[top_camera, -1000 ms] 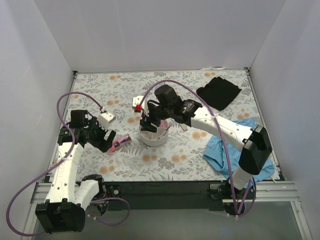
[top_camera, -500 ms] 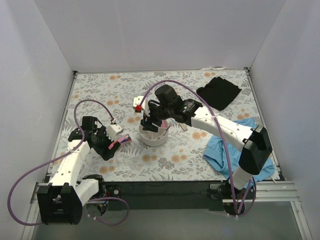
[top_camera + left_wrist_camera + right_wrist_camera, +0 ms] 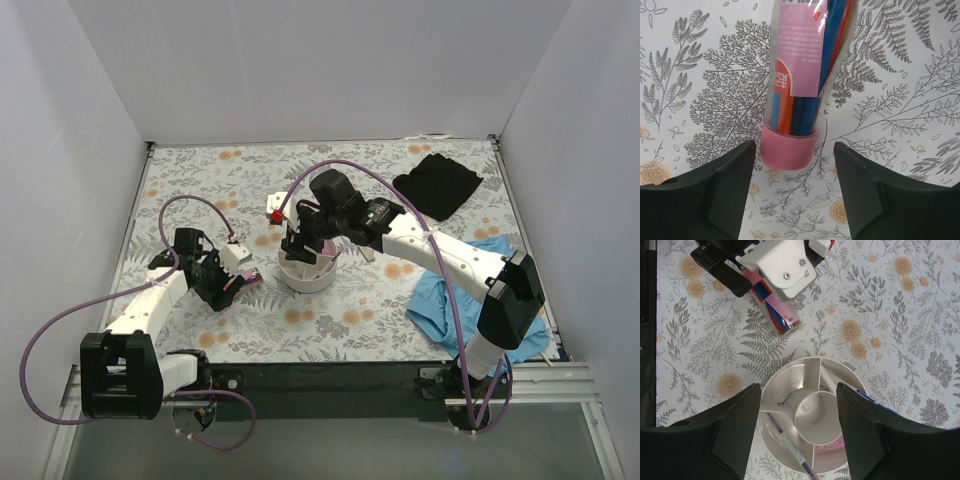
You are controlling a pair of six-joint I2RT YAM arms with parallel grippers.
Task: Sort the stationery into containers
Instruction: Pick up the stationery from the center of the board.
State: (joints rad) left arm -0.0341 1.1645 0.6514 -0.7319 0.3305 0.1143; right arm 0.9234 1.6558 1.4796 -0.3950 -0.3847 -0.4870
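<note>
Left gripper [image 3: 793, 150] spread either side of the pen case [image 3: 799, 75], whose far end is cut off. Right gripper [image 3: 797, 392] spread above the organiser [image 3: 790, 380], fingers hiding its sides.

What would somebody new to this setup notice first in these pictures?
The round white organiser sits mid-way across the flower-print table, with the right pincer open directly above it. Just left of it lies a clear pink-capped tube of pens, with the left pincer open at its cap end. A black cloth and a blue cloth lie on the right side.
</note>
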